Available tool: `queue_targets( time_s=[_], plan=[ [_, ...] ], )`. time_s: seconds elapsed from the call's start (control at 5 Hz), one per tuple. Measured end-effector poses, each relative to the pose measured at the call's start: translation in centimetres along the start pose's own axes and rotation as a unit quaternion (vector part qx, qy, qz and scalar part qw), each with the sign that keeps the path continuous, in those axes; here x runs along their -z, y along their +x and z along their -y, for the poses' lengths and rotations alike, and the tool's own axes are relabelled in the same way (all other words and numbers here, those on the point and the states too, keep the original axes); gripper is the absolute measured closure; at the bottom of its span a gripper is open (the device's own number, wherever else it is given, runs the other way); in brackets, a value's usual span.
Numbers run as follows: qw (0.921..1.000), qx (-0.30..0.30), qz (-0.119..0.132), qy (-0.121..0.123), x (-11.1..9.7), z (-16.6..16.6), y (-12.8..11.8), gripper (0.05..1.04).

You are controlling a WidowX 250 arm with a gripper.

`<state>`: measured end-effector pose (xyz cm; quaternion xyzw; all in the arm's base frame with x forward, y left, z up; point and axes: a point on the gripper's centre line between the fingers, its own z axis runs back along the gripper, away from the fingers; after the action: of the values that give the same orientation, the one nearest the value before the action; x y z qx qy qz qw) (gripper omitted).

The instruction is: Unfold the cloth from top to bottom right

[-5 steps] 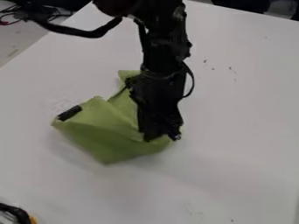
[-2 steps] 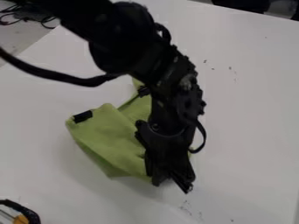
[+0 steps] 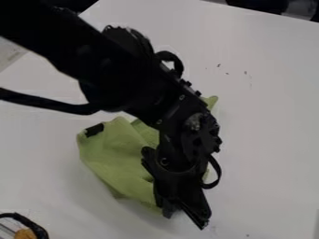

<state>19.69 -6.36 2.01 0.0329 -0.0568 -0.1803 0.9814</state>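
Gripper (image 3: 187, 217) hung low at near edge of rumpled cloth (image 3: 121, 161)

The arm (image 3: 115, 70) slanted in from the upper left of the view and bent down over the green cloth, its gripper pointing toward the lower edge of the view. How far the gripper was open could not be told, nor could whether it had hold of any cloth.

The cloth lay on the white table (image 3: 268, 140), left of centre and partly hidden beneath the arm. Its broad, creased part spread left of the gripper, with a black patch (image 3: 94, 130) at the upper left corner. Another corner poked out beyond the arm, toward the upper right, and a sliver showed just right of the gripper.

A black loop (image 3: 38, 228) and an orange piece (image 3: 25, 234) sat at the lower left.
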Motion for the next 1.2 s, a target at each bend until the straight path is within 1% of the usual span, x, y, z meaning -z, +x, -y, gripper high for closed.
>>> queue_targets(
  time_s=[0.2, 0.4, 0.6, 0.8, 1.0, 1.2],
  plan=[
    [0.9998, -0.004, -0.011, -0.019, 1.1, 0.0, -0.7, 0.851],
    [0.9991, 0.003, -0.012, -0.04, 1.9, -0.3, -0.6, 0.596],
    [0.9986, 0.013, -0.023, -0.045, 1.8, -0.2, -0.3, 0.331],
    [0.9993, -0.005, -0.031, -0.022, 0.4, -0.6, -0.8, 0.1],
    [0.9994, -0.015, -0.031, -0.01, -1.7, -0.7, -1.1, 0.083],
    [0.9996, -0.004, -0.026, -0.008, -3.7, -1.0, -0.5, 0.084]
  ],
)
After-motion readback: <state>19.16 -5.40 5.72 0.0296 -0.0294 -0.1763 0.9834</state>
